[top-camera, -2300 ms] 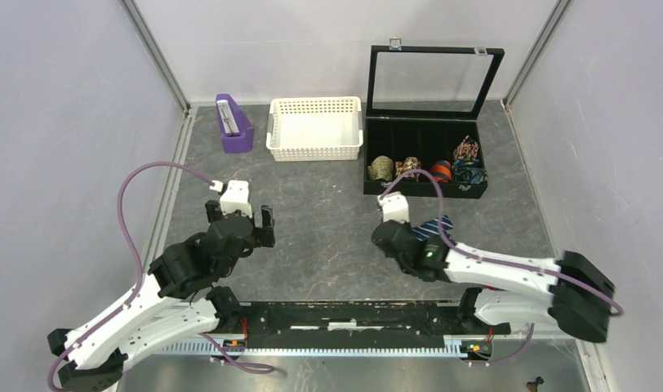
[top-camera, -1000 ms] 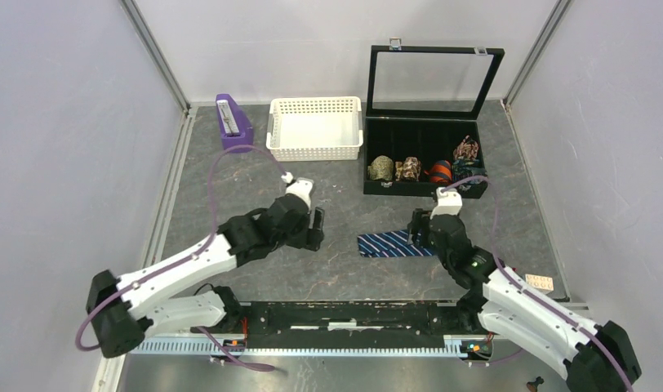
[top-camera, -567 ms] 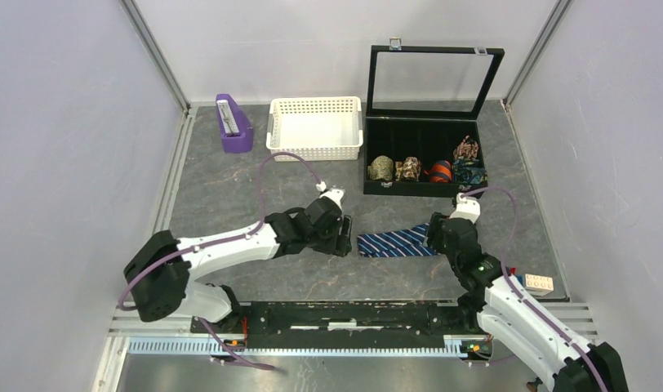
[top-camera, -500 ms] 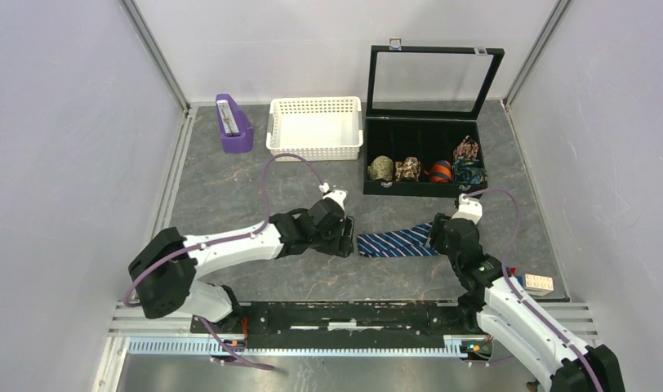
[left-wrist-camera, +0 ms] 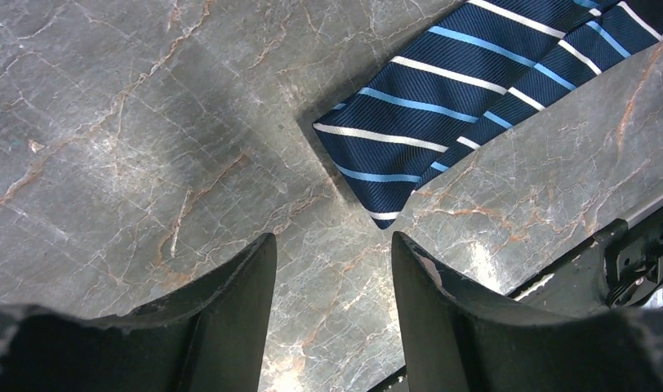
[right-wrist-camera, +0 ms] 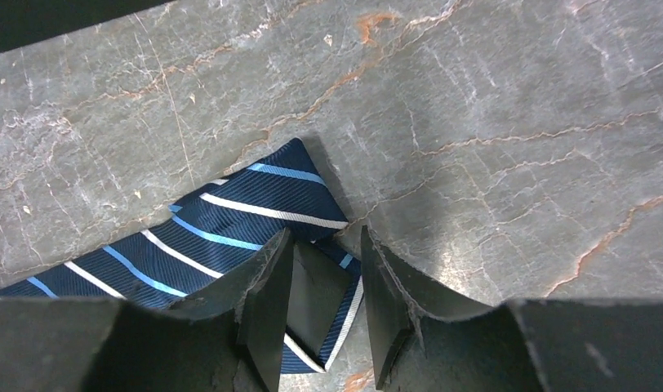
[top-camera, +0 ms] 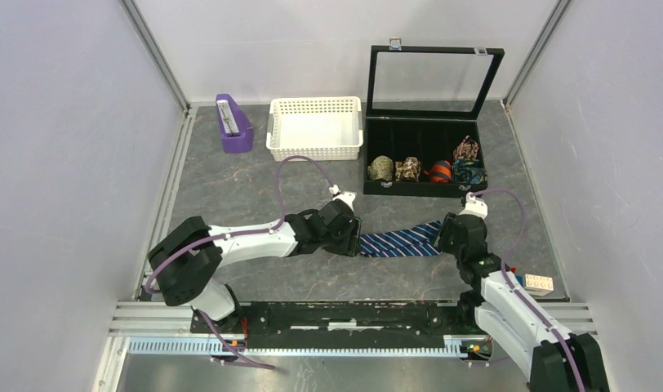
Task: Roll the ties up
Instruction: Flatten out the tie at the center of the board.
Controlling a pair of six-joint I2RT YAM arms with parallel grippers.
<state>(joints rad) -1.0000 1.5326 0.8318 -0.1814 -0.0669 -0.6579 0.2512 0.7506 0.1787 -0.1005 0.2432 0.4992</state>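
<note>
Tie just ahead of left gripper

A navy tie with light-blue and white diagonal stripes on a grey, rust-veined marbled worktop.

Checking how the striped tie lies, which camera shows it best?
Top external: the tie shows nearly its whole length. Left wrist shows only one pointed end; right wrist only the other end, at the right pincer.
</note>
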